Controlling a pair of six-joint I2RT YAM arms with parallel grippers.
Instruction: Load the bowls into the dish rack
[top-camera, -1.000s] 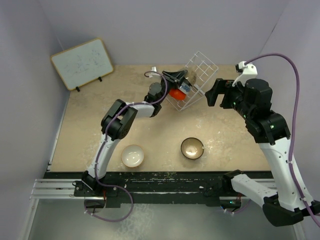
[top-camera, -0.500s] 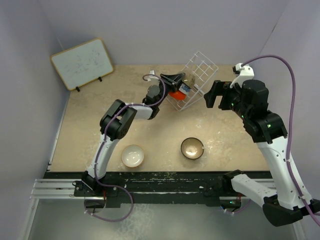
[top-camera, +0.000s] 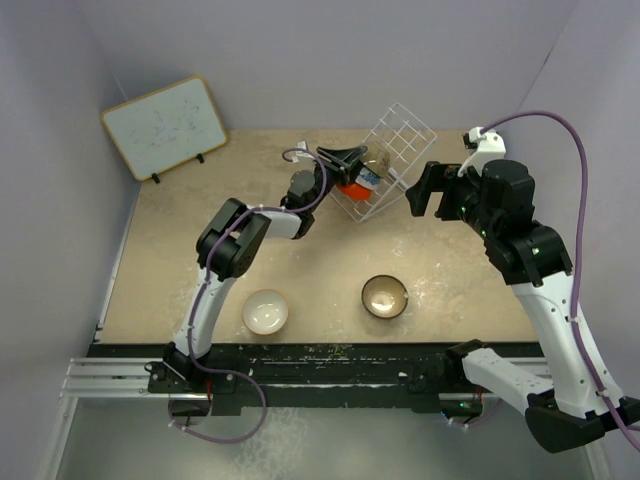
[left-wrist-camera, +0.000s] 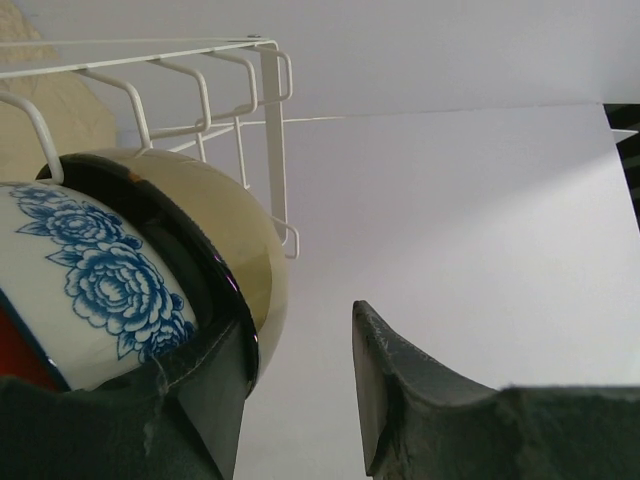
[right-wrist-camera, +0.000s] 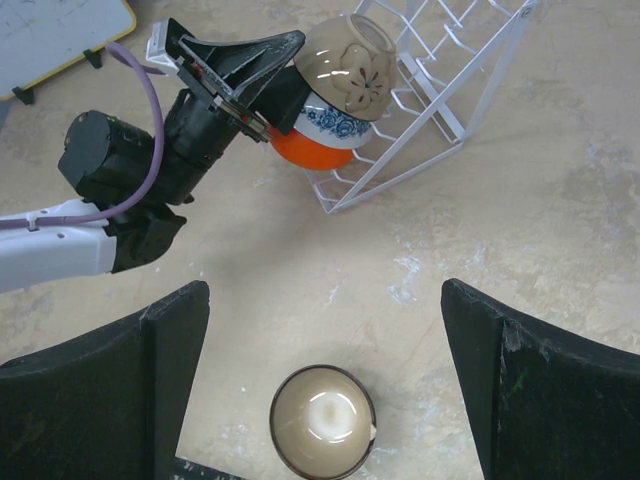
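Bowls: orange bowl (right-wrist-camera: 305, 150), blue-patterned bowl (right-wrist-camera: 330, 125), glossy bowl (right-wrist-camera: 350, 65) sat nested in dish rack (left-wrist-camera: 275, 140) at 12 o'clock. Cream-white bowl (top-camera: 265, 311) lay at 7, brown bowl (top-camera: 384, 296) at 6. Likely rigid, slick, breakable; best pinched at rim. Left gripper (left-wrist-camera: 298, 330) fingers were parted, grasping nothing, beside glossy bowl's rim. Right gripper (right-wrist-camera: 320, 300) was spread wide, empty.

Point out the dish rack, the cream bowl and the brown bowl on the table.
dish rack (top-camera: 398, 140), top view, upper wire panel.
cream bowl (top-camera: 265, 311), top view, its inside.
brown bowl (top-camera: 384, 296), top view, its inside.

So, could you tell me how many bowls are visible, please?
5: orange bowl, blue-patterned bowl and tan bowl nested in the white wire rack; cream-white bowl and dark brown bowl on the table.
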